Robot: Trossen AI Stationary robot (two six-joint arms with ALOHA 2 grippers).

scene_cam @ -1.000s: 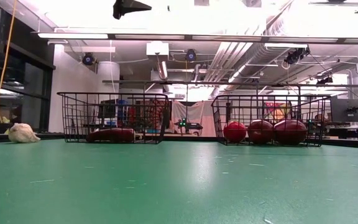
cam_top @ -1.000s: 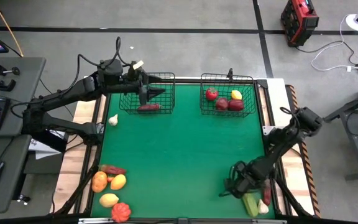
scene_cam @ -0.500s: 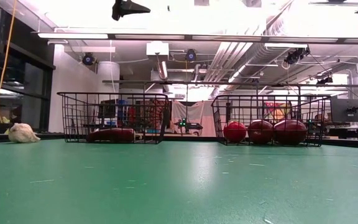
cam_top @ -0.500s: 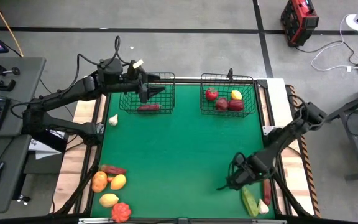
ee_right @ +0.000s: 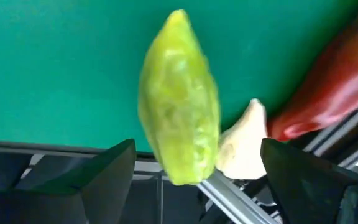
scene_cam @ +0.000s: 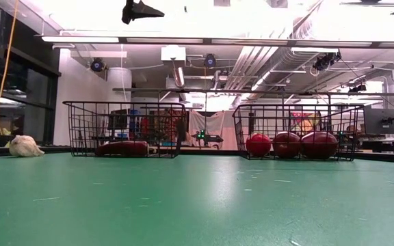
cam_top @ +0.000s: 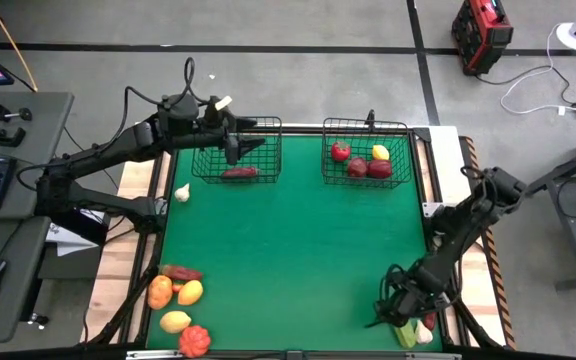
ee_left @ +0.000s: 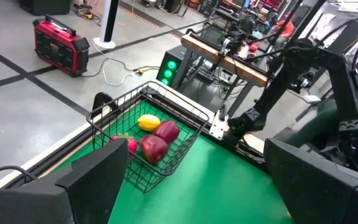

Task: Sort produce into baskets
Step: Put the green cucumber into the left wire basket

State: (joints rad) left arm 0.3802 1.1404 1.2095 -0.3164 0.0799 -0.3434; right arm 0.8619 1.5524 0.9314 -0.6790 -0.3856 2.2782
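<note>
The left basket at the far edge holds one long dark maroon piece. The right basket holds red, maroon and yellow produce. My left gripper hangs open above the left basket. At the near right corner lie a green piece, a small white piece and a long red piece. My right gripper is open and points down over the green piece. Its fingers stand either side of the piece without touching it.
A white garlic-like piece lies by the table's left edge. A cluster of orange, yellow, red and maroon produce lies at the near left corner. The middle of the green mat is bare. The table's metal rail runs just past the green piece.
My right gripper has gone toward the table's near right corner and stands over the green piece, turned a little. Its fingers have stayed open. My left gripper has kept still above the left basket.
</note>
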